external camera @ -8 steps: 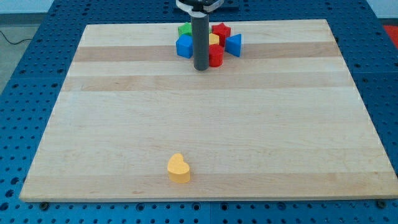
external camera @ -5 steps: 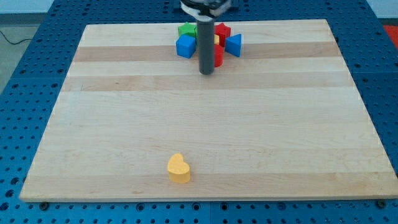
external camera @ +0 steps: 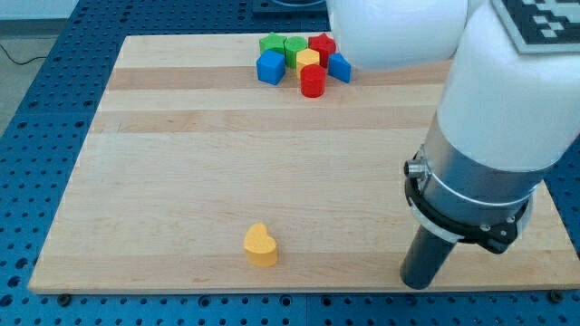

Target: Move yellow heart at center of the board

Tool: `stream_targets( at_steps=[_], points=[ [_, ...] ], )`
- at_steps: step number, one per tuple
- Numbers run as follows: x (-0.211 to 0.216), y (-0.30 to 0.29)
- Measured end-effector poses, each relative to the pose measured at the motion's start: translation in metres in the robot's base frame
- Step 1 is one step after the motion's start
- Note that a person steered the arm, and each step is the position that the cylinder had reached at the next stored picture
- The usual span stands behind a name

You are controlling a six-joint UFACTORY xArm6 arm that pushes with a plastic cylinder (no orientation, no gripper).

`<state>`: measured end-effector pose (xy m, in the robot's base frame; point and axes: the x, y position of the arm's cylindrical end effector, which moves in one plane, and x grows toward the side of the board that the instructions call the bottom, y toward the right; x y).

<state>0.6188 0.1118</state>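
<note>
The yellow heart (external camera: 260, 245) lies near the board's bottom edge, a little left of the middle. My tip (external camera: 419, 283) rests on the board near the bottom edge, well to the right of the yellow heart and apart from it. The white and grey arm fills the view's right side above the tip.
A cluster sits at the top middle of the wooden board (external camera: 181, 154): a blue block (external camera: 270, 67), two green blocks (external camera: 283, 45), a red star (external camera: 322, 45), a yellow block (external camera: 309, 59), a red cylinder (external camera: 313, 81) and a blue triangle (external camera: 340, 67).
My tip has moved from beside the cluster at the top down to the bottom right of the board. No block has moved.
</note>
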Motion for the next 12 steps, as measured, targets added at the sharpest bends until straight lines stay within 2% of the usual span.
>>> stream_targets(
  at_steps=[3, 4, 6, 7, 9, 10, 12],
  points=[
    [-0.001, -0.224],
    [-0.01, -0.209],
    [-0.03, -0.086],
    [-0.054, -0.078],
    [-0.048, -0.078],
    [-0.029, -0.095],
    [-0.02, -0.175]
  ],
)
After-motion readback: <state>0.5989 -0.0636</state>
